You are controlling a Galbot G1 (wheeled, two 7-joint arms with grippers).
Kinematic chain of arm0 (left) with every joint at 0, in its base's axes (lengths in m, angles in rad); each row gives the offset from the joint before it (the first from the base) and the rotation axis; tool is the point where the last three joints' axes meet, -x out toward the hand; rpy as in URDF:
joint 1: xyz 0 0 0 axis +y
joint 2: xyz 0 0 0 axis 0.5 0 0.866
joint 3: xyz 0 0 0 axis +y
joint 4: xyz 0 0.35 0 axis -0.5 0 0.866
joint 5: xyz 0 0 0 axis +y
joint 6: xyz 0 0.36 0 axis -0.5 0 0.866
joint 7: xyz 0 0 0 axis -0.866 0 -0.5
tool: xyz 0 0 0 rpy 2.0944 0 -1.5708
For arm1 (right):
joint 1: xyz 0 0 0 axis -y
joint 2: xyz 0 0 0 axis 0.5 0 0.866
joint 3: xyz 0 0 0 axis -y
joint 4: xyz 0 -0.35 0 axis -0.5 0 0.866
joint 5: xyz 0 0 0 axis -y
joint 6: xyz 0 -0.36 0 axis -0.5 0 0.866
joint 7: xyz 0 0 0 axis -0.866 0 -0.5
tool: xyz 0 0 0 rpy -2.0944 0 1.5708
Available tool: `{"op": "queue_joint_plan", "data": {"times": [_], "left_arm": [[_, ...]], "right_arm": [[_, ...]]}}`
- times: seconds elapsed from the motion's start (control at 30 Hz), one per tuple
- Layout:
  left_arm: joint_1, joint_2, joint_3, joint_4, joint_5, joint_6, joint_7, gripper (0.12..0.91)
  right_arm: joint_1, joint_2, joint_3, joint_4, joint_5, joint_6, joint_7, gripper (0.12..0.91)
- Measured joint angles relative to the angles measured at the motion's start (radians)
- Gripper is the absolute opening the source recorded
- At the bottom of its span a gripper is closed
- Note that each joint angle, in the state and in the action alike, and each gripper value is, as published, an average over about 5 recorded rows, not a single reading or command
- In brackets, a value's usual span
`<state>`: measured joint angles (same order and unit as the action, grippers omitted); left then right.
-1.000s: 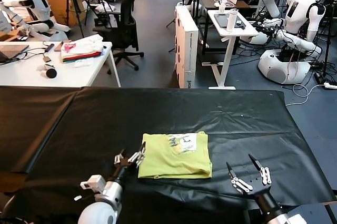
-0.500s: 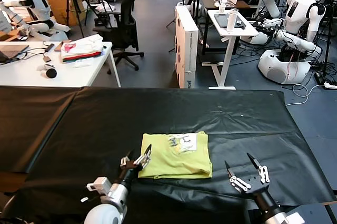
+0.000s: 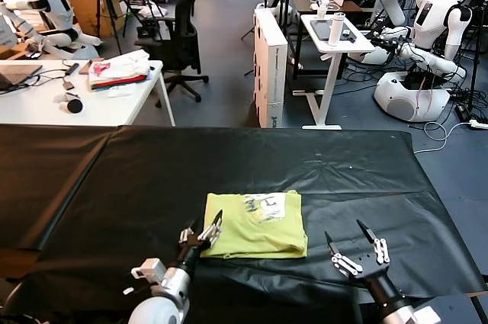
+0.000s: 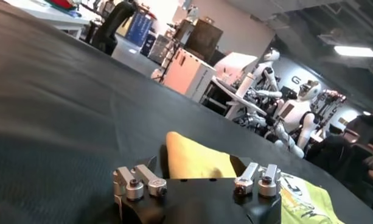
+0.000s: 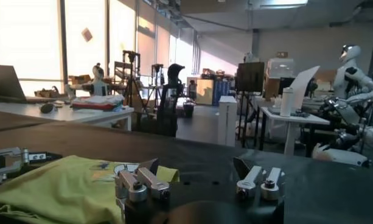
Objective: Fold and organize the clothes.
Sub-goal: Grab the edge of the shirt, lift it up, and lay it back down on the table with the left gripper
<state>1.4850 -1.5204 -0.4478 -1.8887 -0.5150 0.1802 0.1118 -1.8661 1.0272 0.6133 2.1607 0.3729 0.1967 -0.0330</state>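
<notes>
Lime-green cotton, the T-shirt [image 3: 255, 226] lies folded into a compact rectangle on the black table cover [image 3: 114, 179], its white print up at the far edge. We take the shirt as our landmark.

Our left gripper [image 3: 202, 234] sits at the middle of the shirt's left edge, fingers straddling it, one tip above the cloth and one beside it. The left wrist view shows a yellow-green fold [image 4: 192, 159] rising between the jaws, so we judge the fingers are placed to pinch that edge, though we cannot tell whether they have gripped it yet.

Our right gripper [image 3: 356, 248] waits off the shirt's near-right corner, clear of the cloth, fingers spread wide and holding nothing. From its wrist view the shirt [image 5: 64, 185] lies just to one side.

Beyond the shirt's far edge the cover stretches bare and wide, and to its left too, so there is ample room to drag or flip the bundle. Nearer us the margin is thin, and the cover wrinkles there, which could snag a sliding hem.
</notes>
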Motion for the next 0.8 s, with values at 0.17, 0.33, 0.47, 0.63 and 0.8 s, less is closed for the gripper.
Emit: {"op": "queue_joint_plan", "data": {"times": [0.17, 0.33, 0.47, 0.63, 0.8], "left_arm": [[0.011, -0.007, 0.0, -0.011, -0.002, 0.001, 0.0, 0.453], [0.02, -0.01, 0.0, -0.017, -0.005, 0.0, 0.003, 0.291], [0.024, -0.011, -0.001, -0.023, -0.018, 0.004, 0.005, 0.193], [0.013, -0.001, -0.012, -0.028, -0.033, 0.021, -0.005, 0.172], [-0.008, 0.04, -0.05, -0.032, -0.05, 0.049, -0.02, 0.172]], "right_arm": [[0.009, 0.001, -0.006, -0.003, -0.001, -0.002, 0.0, 0.907], [0.017, 0.001, -0.015, -0.008, -0.004, -0.004, 0.001, 0.907], [0.022, 0.002, -0.019, -0.013, -0.009, -0.005, 0.001, 0.907], [0.03, 0.009, -0.025, -0.017, -0.02, -0.006, 0.004, 0.907], [0.042, 0.016, -0.033, -0.027, -0.027, -0.007, 0.007, 0.907]]}}
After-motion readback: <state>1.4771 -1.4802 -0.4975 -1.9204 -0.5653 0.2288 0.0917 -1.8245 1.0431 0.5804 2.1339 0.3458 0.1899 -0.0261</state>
